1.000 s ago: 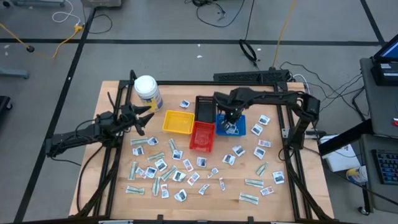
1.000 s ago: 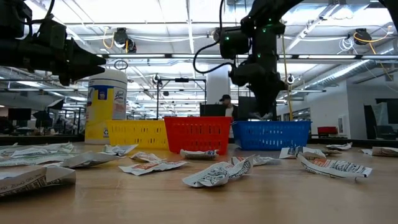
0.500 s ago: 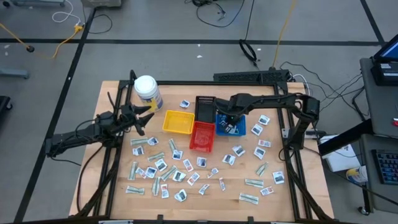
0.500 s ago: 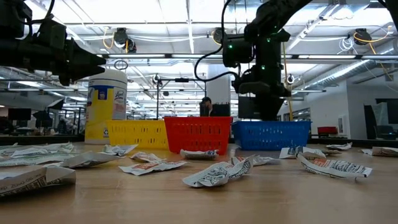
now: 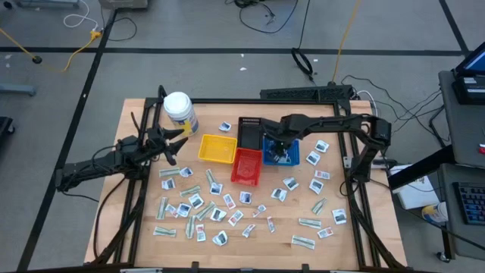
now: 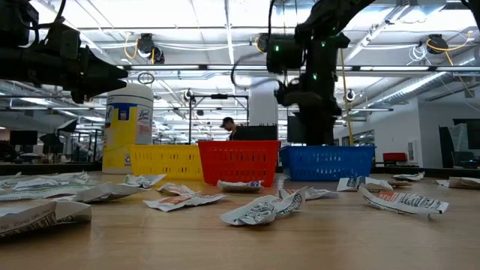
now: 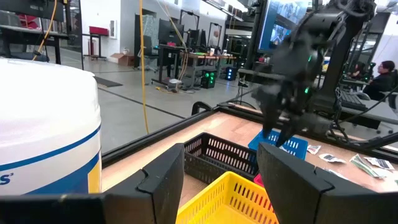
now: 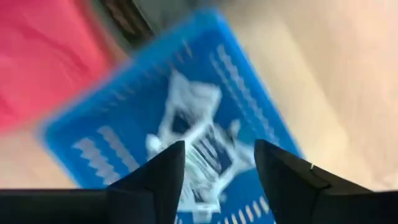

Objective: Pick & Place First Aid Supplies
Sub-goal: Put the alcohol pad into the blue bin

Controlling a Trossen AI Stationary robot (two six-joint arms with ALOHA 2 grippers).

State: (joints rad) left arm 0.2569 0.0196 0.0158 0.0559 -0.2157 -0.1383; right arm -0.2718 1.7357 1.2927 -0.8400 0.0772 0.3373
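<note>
Blue mesh fills the right wrist view: the blue tray (image 8: 186,143) lies directly beneath the right gripper (image 8: 217,168), and several white packets (image 8: 193,134) with blue print rest on its floor, between and just beyond the two fingers (image 8: 155,180).

Change of state: a second ago the right gripper hung over this tray with its fingers pressed together. They now stand well apart with nothing between them. The packet it carried appears to have dropped into the tray, so this placement is judged complete.

Position: in the high view the right gripper (image 5: 279,142) hovers over the blue tray (image 5: 292,158), with the red tray (image 5: 246,165) just beside the fingers and the black tray (image 5: 248,130) close by.

Left gripper (image 5: 168,144): waiting near the white jar (image 5: 179,111), fingers spread, holding nothing, unchanged over the last second.

Remaining work: many first aid supplies (image 5: 195,203) lie scattered on the table (image 5: 136,121), well apart from both grippers. The likely next step is for the right arm to withdraw and select another packet.
</note>
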